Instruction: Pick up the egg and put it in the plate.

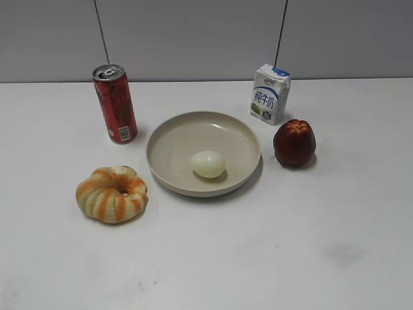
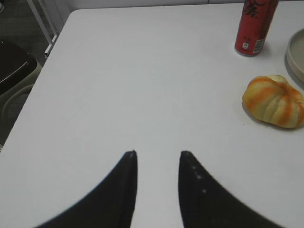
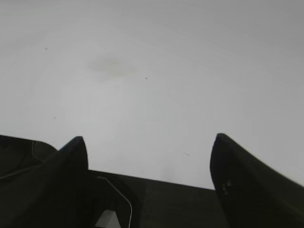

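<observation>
The egg (image 1: 208, 164) already lies inside the plate (image 1: 169, 152), resting on the plate's floor a little right of center and toward the near rim, its long axis running roughly left to right. By that lie the task looks finished, with nothing left to carry. Neither arm shows in the exterior view. The left gripper (image 2: 157, 154) hangs empty over bare tabletop (image 2: 142, 85) with a narrow gap between its 2 fingers; from it the striped ring bread (image 2: 274, 101) sits to the far right, the red can (image 2: 254, 24) farther off, and only a sliver of the plate's rim (image 2: 295, 54) cuts in at the right edge, so the egg lies well beyond that, out of the wrist view. The right gripper (image 3: 149, 142) is spread wide, holds nothing, and looks at blank tabletop near its edge; no task thing appears in its view, so which arm is nearer the egg cannot be told from these views. Around the plate stand the milk carton (image 1: 270, 93) at the far right and the dark red fruit (image 1: 294, 143) just right of the rim, both apart from it. If anything remains, it is only for both arms to stay clear.
</observation>
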